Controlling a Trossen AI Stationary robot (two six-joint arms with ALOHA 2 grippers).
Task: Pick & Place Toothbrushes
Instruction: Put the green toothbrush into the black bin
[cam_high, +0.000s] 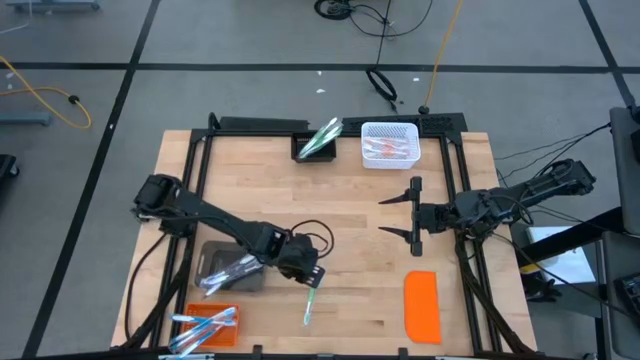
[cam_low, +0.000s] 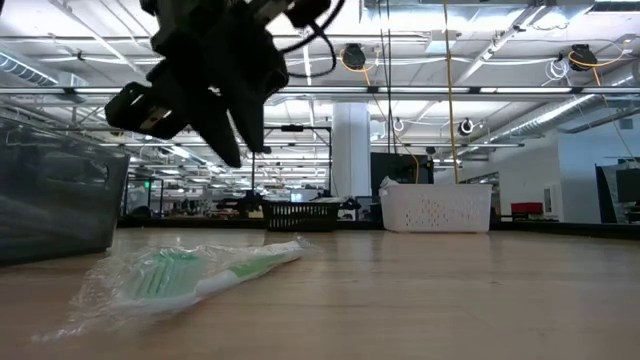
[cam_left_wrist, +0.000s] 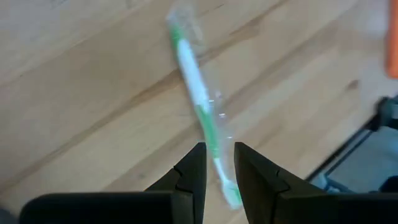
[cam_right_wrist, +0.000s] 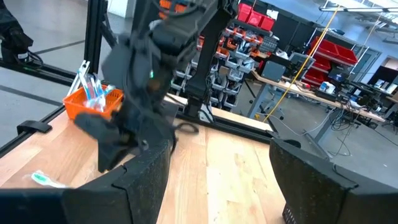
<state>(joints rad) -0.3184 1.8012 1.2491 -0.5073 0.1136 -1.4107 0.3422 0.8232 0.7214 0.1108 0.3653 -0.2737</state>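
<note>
Wrapped in clear film, the green toothbrush lies flat on the desk, near the grey bin on the side toward the orange lid. Your left gripper hangs just above it, fingers parted a little and holding nothing, with the handle showing in the gap between them.

To take it cleanly, I'd judge you should come straight down so both fingers straddle the handle, not the loose film alone. Turn the wrist until the gap sits square across the handle. Close on the white middle, away from the bristle end, since the wrapper looks slippery.

Your right gripper waits wide open and empty, well apart from the grey bin, below the white basket.
</note>
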